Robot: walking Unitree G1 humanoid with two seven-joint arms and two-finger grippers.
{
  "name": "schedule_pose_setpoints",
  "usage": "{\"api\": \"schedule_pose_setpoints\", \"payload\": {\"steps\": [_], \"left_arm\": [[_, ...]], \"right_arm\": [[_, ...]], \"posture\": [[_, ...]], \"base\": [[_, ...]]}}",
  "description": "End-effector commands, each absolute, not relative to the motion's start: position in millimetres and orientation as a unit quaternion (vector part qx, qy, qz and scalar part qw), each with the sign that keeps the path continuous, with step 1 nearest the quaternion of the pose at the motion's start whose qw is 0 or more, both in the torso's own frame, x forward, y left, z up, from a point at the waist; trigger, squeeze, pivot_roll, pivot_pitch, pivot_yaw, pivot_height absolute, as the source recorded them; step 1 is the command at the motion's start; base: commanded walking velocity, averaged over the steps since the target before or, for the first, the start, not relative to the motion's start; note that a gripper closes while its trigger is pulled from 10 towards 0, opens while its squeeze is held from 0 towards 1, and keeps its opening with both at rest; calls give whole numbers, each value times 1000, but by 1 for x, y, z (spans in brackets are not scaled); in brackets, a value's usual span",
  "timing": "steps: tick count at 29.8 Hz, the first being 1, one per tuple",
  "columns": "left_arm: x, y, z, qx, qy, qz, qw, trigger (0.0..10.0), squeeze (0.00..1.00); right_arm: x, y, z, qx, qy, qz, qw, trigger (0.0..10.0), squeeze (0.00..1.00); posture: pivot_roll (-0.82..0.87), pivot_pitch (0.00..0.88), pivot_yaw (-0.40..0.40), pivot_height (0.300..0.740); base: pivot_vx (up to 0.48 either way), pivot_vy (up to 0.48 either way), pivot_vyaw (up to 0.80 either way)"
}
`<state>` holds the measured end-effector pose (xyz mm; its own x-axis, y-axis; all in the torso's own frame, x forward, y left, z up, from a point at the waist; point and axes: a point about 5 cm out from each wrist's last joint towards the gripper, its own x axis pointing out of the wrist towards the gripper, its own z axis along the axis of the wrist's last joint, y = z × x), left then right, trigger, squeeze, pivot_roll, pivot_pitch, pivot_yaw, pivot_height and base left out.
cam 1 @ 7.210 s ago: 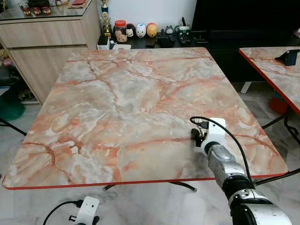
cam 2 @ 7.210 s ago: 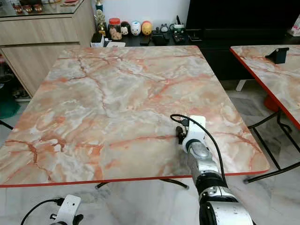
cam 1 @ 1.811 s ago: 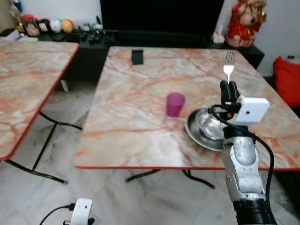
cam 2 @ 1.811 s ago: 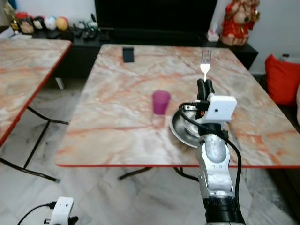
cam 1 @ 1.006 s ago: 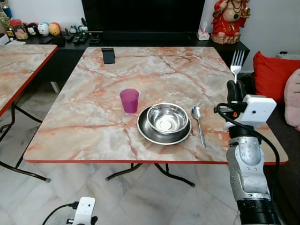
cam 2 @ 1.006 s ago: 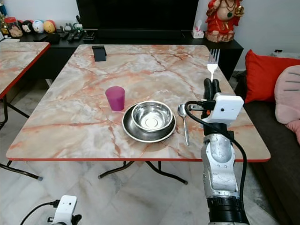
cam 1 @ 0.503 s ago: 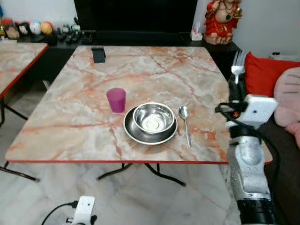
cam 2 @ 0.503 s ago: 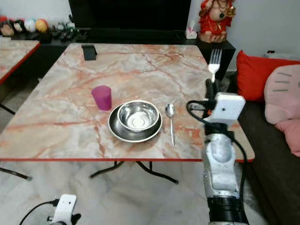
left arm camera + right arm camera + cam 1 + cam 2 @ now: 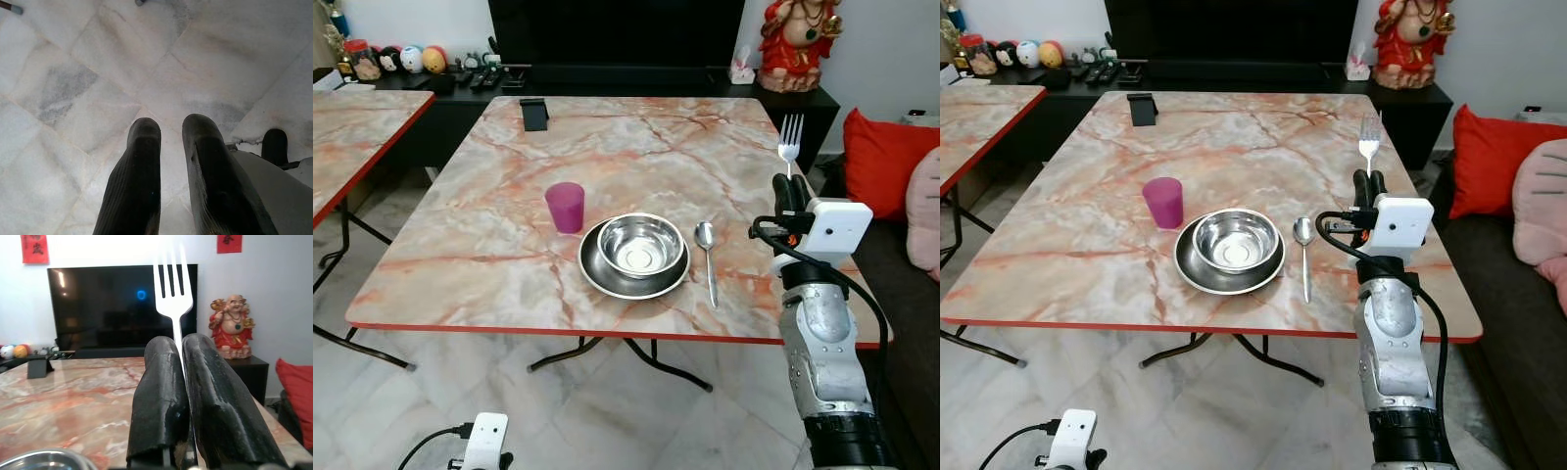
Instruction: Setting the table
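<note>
From the head camera I see the marble table (image 9: 489, 255) laid with a steel bowl (image 9: 639, 245) sitting in a steel plate (image 9: 597, 277), a purple cup (image 9: 565, 207) just beside it on the left and a spoon (image 9: 707, 257) lying just to its right. My right gripper (image 9: 789, 188) stands near the table's right edge, fingers clamped on a fork (image 9: 789, 147) held nearly level, tines forward. The right wrist view adds what the head view cannot: the fork's thin neck pinched between both black pads (image 9: 161, 382), four shiny tines against a dark television (image 9: 98, 303), a red figurine (image 9: 232, 325) beside it. My left gripper (image 9: 171, 129) hangs over pale floor tiles (image 9: 73, 88), fingers slightly parted, holding nothing.
</note>
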<state>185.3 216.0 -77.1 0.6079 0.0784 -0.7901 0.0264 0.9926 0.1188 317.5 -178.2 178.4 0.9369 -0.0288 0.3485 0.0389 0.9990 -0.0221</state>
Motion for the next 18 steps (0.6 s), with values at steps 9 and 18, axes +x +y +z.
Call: {"api": "schedule_pose_setpoints", "payload": {"steps": [9,18], "left_arm": [[185,217,-77,58,443,12,894,10000,0],[185,217,-77,57,444,11,894,10000,0]], "right_arm": [[319,-176,170,-10,-150,-15,988,10000,0],[319,-174,168,-9,-143,-14,990,10000,0]], "posture": [[-10,0,-6,740],[-8,0,-7,740]], "base": [[0,0,0],[57,0,0]]}}
